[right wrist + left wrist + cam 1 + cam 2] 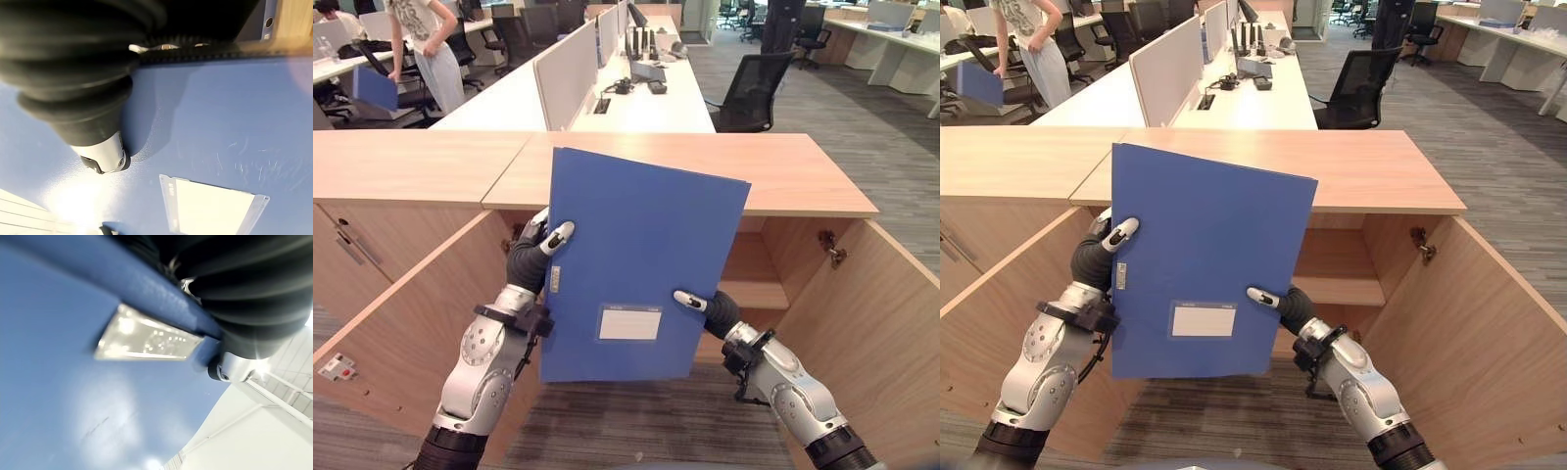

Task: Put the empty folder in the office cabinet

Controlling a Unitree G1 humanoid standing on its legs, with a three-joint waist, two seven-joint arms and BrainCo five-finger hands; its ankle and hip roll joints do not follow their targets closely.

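The setting is an open-plan office. A low wooden cabinet (705, 166) with a laminate top spans the near foreground; its doors (871, 323) stand open on both sides, exposing an inner shelf (754, 292). Beyond it, a long white desk row (646, 103) runs toward the far end, split lengthwise by white partition screens (566, 73). Desk items include a telephone (624, 86) and upright files or binders (641, 41). A black mesh office chair (754, 88) stands right of the row. More desks (891, 44) and chairs occupy the far right. The floor is grey carpet (842, 117). A person (429, 49) stands at a far-left workstation.
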